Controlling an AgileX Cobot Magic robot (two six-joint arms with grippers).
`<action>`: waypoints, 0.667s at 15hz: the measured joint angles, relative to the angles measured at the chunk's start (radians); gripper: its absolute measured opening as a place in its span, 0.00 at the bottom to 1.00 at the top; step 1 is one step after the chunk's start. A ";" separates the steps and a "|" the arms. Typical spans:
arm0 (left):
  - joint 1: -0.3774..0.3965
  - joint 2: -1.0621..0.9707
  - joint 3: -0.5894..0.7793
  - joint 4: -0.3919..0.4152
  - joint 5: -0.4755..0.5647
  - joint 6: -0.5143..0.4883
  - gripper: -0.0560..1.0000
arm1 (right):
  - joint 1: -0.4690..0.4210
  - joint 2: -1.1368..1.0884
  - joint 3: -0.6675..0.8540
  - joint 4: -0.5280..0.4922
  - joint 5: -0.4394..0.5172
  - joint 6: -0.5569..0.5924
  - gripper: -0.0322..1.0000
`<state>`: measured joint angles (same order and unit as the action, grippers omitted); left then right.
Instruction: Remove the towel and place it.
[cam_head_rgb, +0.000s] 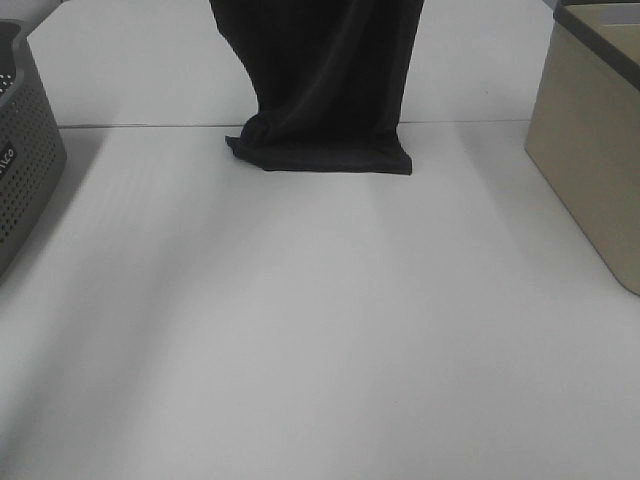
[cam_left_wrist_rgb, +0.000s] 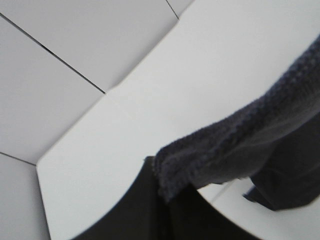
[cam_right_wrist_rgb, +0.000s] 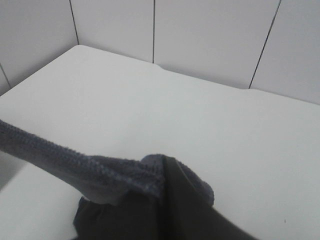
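Well, a near-black terry towel (cam_head_rgb: 325, 90).

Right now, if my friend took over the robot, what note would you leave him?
Left gripper: shut on the towel's upper edge.
Right gripper: shut on the same edge.
Towel: hangs from both grippers, and its lower end seems to rest bunched on the far part of the table.
Done: towel gripped and lifted.
Left: carry it off and put it down. The pictures do not show where; a basket stands at the left and a box at the right.
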<state>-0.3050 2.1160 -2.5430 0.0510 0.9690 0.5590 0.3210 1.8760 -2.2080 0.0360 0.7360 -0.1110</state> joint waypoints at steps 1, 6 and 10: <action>0.000 -0.030 -0.001 -0.005 0.099 -0.050 0.05 | 0.000 -0.027 0.000 0.030 0.064 0.000 0.05; 0.000 -0.142 0.046 -0.064 0.238 -0.270 0.05 | 0.000 -0.111 0.000 0.116 0.398 0.000 0.05; 0.000 -0.324 0.420 -0.122 0.243 -0.344 0.05 | 0.000 -0.141 0.054 0.155 0.481 -0.001 0.05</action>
<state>-0.3050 1.7920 -2.1230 -0.0710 1.2120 0.2150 0.3210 1.7350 -2.1540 0.1910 1.2170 -0.1120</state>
